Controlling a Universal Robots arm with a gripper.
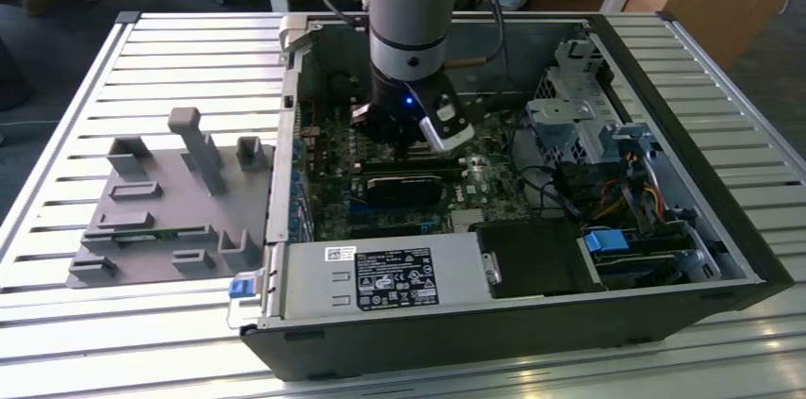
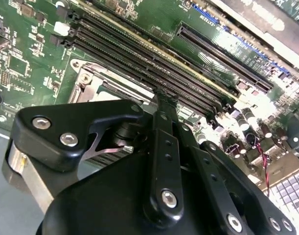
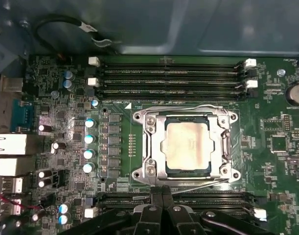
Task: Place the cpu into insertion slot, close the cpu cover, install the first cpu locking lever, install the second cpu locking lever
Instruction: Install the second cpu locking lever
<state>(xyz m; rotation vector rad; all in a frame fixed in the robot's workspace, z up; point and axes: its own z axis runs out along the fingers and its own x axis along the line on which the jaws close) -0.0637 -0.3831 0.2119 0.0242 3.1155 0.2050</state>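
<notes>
The cpu (image 3: pixel 187 148) sits in the insertion slot (image 3: pixel 165 172), with the cpu cover (image 3: pixel 154 131) shut flat around it. At the cover's 6 o'clock edge in the first wrist view, the claw (image 3: pixel 161 192) has its fingertips pressed together on a thin lever (image 3: pixel 200 183)

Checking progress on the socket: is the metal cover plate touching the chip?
Touching. In the first wrist view the cover plate lies closed flat over the chip, its frame overlapping the chip's edges.
</notes>
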